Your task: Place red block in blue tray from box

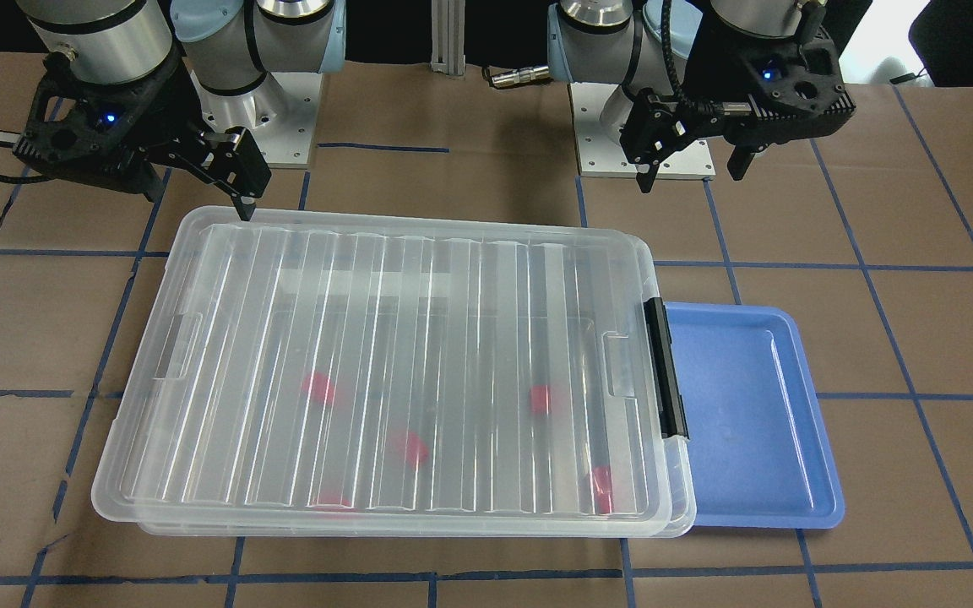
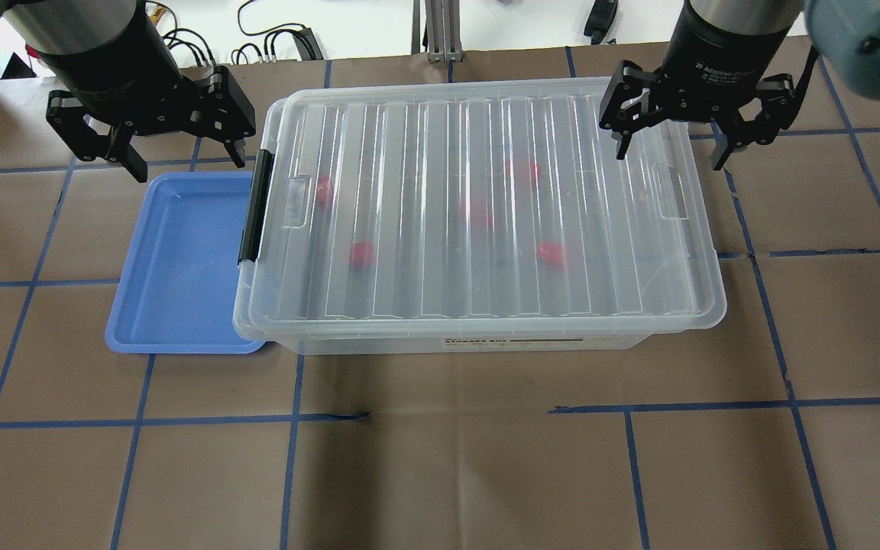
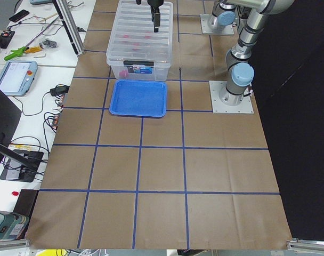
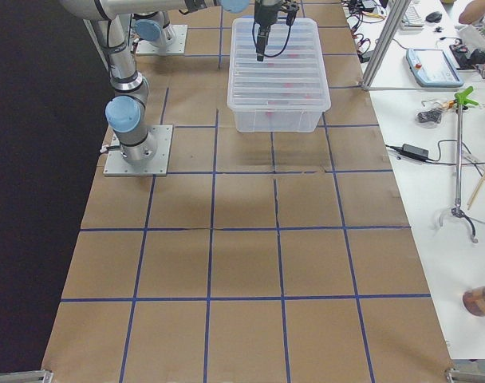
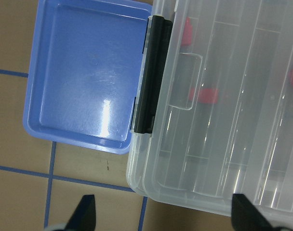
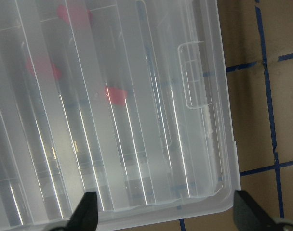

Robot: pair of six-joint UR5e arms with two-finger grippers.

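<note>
The clear box point(image 2: 478, 321) stands mid-table with its ribbed lid point(image 2: 486, 206) on and the black clip point(image 2: 254, 206) on its left short side. Several red blocks show blurred through the lid, one of them point(image 2: 361, 253) near the clip end. The blue tray point(image 2: 180, 260) lies empty against the clip side; it also shows in the left wrist view point(image 5: 84, 82). My left gripper point(image 2: 184, 156) is open and empty, above the tray's far edge by the clip. My right gripper point(image 2: 669, 153) is open and empty above the lid's far right corner.
The brown paper table top point(image 2: 440, 458) carries a grid of blue tape. Both arm bases point(image 1: 647, 143) stand behind the box. Monitors, cables and tools lie on side benches point(image 3: 23, 74) beyond the table's ends.
</note>
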